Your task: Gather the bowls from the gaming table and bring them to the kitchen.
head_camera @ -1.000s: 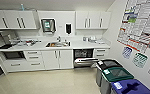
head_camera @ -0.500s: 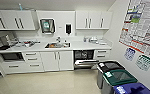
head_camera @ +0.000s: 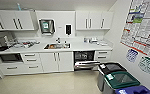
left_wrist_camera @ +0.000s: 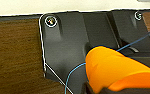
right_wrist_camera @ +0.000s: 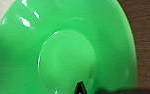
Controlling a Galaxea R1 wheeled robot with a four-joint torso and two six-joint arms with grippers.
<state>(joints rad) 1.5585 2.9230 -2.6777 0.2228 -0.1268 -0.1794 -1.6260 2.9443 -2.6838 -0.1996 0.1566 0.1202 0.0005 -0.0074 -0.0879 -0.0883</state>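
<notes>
I face the kitchen in the head view: white cabinets (head_camera: 53, 61), a white worktop (head_camera: 78, 46), a steel sink (head_camera: 56, 46) and a dishwasher (head_camera: 85, 60) with its door lowered. An orange bowl (left_wrist_camera: 113, 67) sits large in the left wrist view, in front of brown wood, with my left gripper (left_wrist_camera: 91, 88) shut on its edge. A green bowl (right_wrist_camera: 63, 55) takes up most of the right wrist view, and my right gripper (right_wrist_camera: 79, 88) is shut on its rim, one dark tip showing over it. The gaming table is out of view.
Black (head_camera: 111, 68), green (head_camera: 121, 80) and blue (head_camera: 133, 90) bins stand along the right wall under posters (head_camera: 143, 27). A towel dispenser (head_camera: 46, 26) and a soap dispenser (head_camera: 68, 29) hang above the sink. Pale floor lies between me and the cabinets.
The whole head view has crept a little closer to the cabinets, and the bins sit lower in the picture. The camera moved, not the kitchen.
</notes>
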